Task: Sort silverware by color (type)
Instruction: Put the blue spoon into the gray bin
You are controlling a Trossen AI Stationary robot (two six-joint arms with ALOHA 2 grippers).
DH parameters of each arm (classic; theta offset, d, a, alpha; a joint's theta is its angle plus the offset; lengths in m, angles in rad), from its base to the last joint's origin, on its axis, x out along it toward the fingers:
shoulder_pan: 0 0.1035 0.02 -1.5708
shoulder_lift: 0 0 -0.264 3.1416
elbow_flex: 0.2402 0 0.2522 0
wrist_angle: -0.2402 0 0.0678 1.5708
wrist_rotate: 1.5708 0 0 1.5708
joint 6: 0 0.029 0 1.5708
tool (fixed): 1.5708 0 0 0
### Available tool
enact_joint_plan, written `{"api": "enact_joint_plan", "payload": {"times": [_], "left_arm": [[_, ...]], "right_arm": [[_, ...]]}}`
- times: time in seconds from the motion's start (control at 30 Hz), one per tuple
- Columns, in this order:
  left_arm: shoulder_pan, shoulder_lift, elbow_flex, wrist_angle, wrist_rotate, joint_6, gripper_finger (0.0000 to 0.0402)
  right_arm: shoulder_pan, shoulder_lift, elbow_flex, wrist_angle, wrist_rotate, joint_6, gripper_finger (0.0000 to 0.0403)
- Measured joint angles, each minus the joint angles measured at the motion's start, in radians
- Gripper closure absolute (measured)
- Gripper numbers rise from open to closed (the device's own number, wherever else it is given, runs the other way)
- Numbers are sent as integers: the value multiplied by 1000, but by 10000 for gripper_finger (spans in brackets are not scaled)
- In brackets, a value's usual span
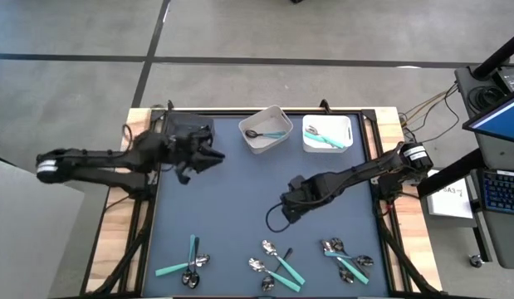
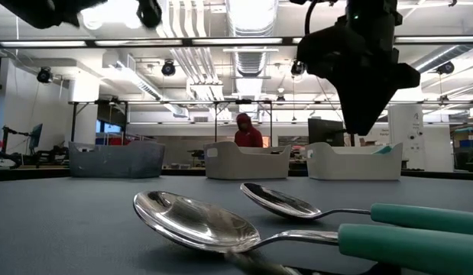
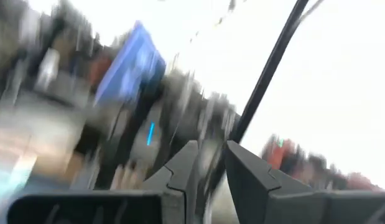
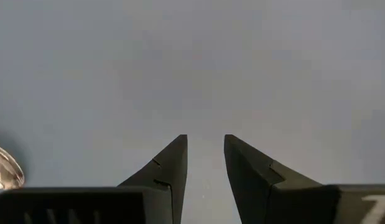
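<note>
My right gripper (image 1: 283,209) hangs above bare mat at mid-table, fingers (image 4: 173,163) parted by a narrow gap, holding nothing. The unsorted silverware lies nearer than it, along the near edge. The closest cluster (image 1: 271,264) is just to the near side, its teal handles running diagonally toward the near right. Another cluster (image 1: 346,257) lies to the near right, a third (image 1: 188,264) to the near left. My left gripper (image 1: 208,155) is moving at the far left beside the dark bin (image 1: 183,126), fingers narrowly parted, empty. My right arm is nearer the work. The two white bins (image 1: 265,129) stand at the far edge.
</note>
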Motion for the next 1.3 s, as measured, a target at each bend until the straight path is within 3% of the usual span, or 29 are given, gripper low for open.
{"api": "enact_joint_plan", "payload": {"times": [0.1, 0.17, 0.37, 0.57, 0.7, 0.8, 0.97, 1.13, 1.3], "left_arm": [[-113, 30, -12, 322, -185, 0, 338], [-174, 54, -18, 448, -239, 16, 338], [-303, 155, -20, 465, -357, 88, 338], [-379, 310, -24, 454, -357, -49, 342], [-378, 333, -26, 429, -167, -150, 354], [-392, 329, -31, 318, -11, -293, 360], [-505, 312, -18, -69, -6, -470, 362], [-691, 311, 39, -491, -133, -618, 362], [-879, 314, 135, -795, -343, -751, 362]], "right_arm": [[1, 0, 0, 6, 23, -7, 305], [2, 0, 0, 12, 39, -8, 308], [3, 0, -4, 15, 70, -26, 312], [3, 0, -6, 21, 70, -61, 310], [6, 0, -7, 26, 68, -79, 314], [17, 0, -9, 40, 66, -96, 313], [40, 0, -13, 49, 66, -104, 310], [70, 0, -14, 48, 66, -114, 315], [89, 0, -14, 48, 67, -176, 315]]}}
